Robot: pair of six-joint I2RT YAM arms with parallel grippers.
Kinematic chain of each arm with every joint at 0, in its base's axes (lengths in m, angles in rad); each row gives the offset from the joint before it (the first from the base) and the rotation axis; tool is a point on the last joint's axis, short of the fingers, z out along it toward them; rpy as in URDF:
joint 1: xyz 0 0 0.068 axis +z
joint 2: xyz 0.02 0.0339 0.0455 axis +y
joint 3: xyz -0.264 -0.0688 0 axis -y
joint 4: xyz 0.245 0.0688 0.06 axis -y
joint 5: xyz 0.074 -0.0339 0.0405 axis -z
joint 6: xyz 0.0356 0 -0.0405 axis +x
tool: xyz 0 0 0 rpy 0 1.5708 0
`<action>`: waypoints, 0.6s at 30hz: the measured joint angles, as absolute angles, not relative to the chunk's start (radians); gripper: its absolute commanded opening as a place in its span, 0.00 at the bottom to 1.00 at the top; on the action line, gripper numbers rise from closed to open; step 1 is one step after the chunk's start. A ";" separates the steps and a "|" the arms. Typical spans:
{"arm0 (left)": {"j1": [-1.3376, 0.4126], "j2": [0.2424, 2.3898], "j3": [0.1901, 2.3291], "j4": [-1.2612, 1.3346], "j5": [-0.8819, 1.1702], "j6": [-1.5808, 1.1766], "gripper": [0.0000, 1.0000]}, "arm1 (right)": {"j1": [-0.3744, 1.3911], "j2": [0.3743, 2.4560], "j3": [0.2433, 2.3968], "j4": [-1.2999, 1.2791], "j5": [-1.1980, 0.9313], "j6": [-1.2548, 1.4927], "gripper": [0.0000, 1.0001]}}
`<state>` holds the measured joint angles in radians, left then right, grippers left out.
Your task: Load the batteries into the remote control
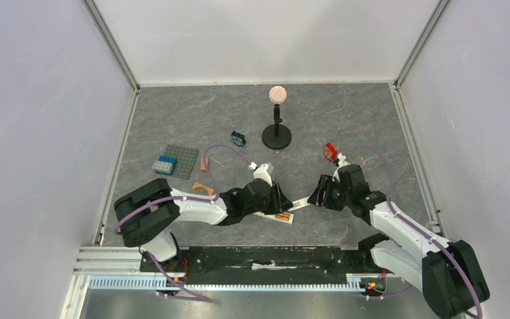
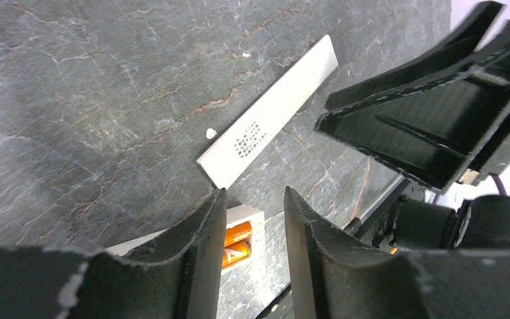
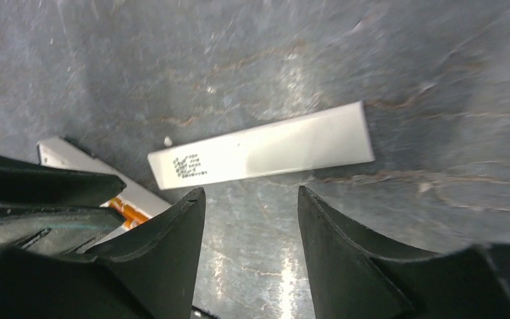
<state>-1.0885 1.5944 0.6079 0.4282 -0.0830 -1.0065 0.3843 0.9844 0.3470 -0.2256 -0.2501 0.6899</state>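
Observation:
The white remote control (image 1: 270, 215) lies back up near the table's front edge, partly under my left gripper. Two orange batteries (image 2: 237, 244) lie side by side in the open compartment at its end; they also show in the top view (image 1: 283, 216) and the right wrist view (image 3: 130, 212). A flat white cover strip with small print (image 2: 269, 113) lies loose on the table beside the remote, also seen in the right wrist view (image 3: 259, 153). My left gripper (image 2: 255, 196) is open and empty just above the compartment end. My right gripper (image 3: 251, 193) is open and empty close to the strip.
A black stand with a pink disc (image 1: 277, 136) is at the back centre. A red object (image 1: 331, 151) and a small black-blue item (image 1: 238, 139) lie mid-table. A grey baseplate (image 1: 181, 161), an orange block (image 1: 204, 163) and a tan arch piece (image 1: 203, 188) lie at the left.

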 measured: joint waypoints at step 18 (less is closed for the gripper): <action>-1.089 1.739 0.930 -0.084 -0.171 -1.089 0.55 | 0.382 1.086 0.455 -0.308 0.046 0.530 0.74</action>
